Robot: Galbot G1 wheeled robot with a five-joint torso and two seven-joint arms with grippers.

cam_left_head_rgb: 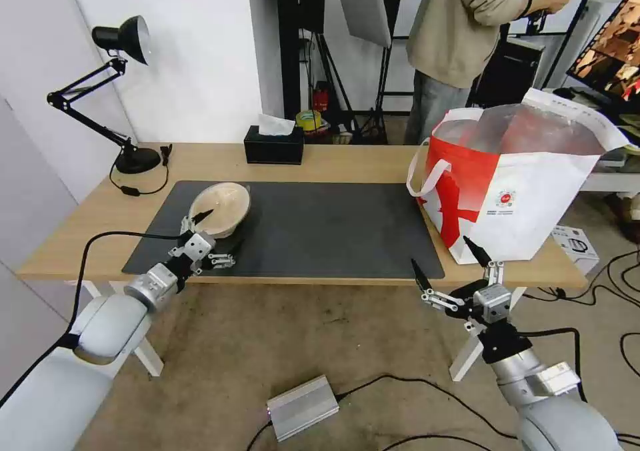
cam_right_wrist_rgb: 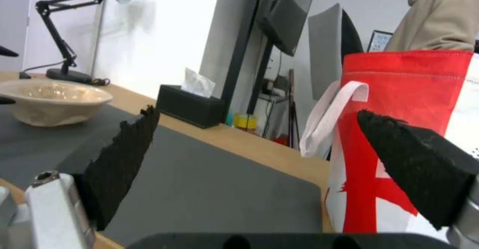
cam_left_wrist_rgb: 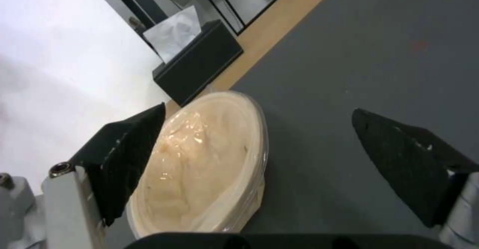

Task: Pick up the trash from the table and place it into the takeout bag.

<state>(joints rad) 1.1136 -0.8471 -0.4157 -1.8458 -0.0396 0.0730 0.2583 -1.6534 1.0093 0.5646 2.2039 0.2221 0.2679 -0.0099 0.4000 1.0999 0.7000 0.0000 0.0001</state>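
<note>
Takeout bag (cam_left_head_rgb: 527, 191), white and red with silvery lining and white handles, upright at the bench's (cam_left_head_rgb: 347, 161) right end, mouth open, its base on the bare wood just right of the dark grey mat (cam_left_head_rgb: 320, 227). Beige translucent lidded bowl (cam_left_head_rgb: 220, 209) lying on the mat's far left corner, tilted slightly. Black tissue box (cam_left_head_rgb: 273, 145) against the bench's far edge, left of centre; black desk lamp (cam_left_head_rgb: 117, 91) at the far left corner. Left gripper (cam_left_head_rgb: 212, 232) at the mat's near left corner, jaws apart, one fingertip (cam_left_wrist_rgb: 125, 155) just beside the bowl's rim, the other out over bare mat. Right gripper (cam_left_head_rgb: 450, 264) off the bench's near edge, in front of the bag, jaws spread wide and holding nothing.
</note>
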